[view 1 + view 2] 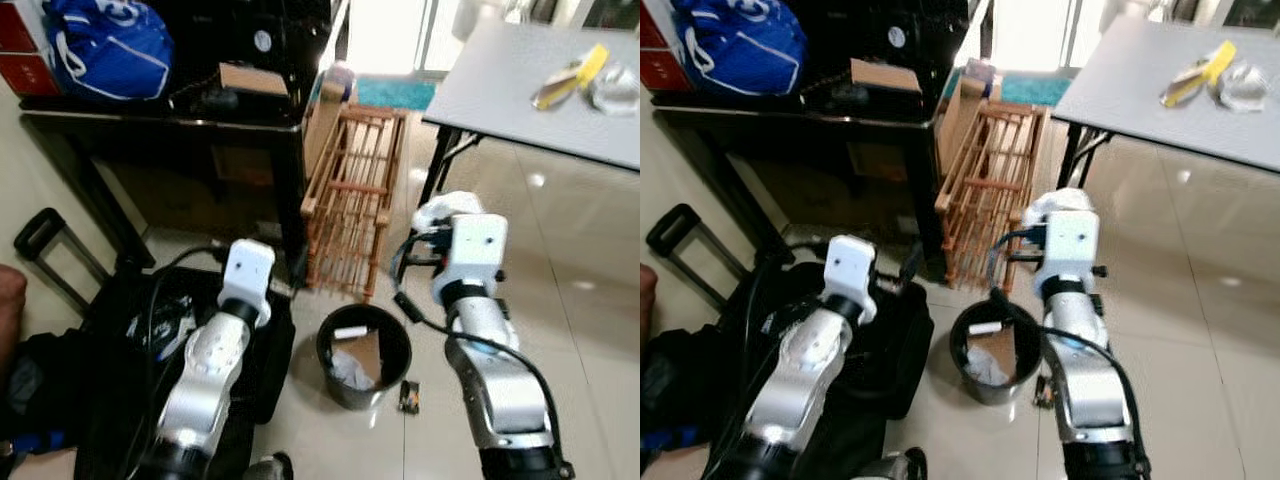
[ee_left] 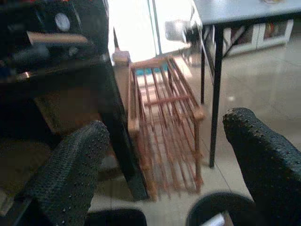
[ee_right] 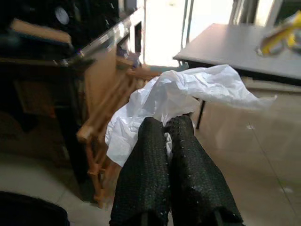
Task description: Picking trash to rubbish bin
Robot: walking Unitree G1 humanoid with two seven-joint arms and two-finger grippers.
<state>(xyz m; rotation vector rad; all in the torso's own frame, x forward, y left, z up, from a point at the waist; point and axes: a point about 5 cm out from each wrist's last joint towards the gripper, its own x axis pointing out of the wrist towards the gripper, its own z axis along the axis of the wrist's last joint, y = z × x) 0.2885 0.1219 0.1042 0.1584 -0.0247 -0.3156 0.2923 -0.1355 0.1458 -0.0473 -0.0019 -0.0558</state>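
My right gripper (image 3: 167, 129) is shut on a crumpled white plastic bag (image 3: 188, 92), held up in the air. In the left eye view that white bag (image 1: 445, 210) shows just past the right wrist, above and to the right of the bin. The round black rubbish bin (image 1: 345, 392) stands on the floor between my two arms, with bits of paper and card inside. My left gripper (image 2: 164, 129) is open with nothing between its fingers (image 2: 70, 174), low and to the left of the bin. A small dark scrap (image 1: 408, 397) lies on the tiles beside the bin.
A wooden slatted rack (image 1: 350, 200) leans right behind the bin. A black table (image 1: 150, 125) with a blue bag (image 1: 105, 45) stands at the left, and a grey table (image 1: 520, 95) at the right. A black bag (image 1: 130, 330) and a suitcase handle (image 1: 55, 255) lie at my left.
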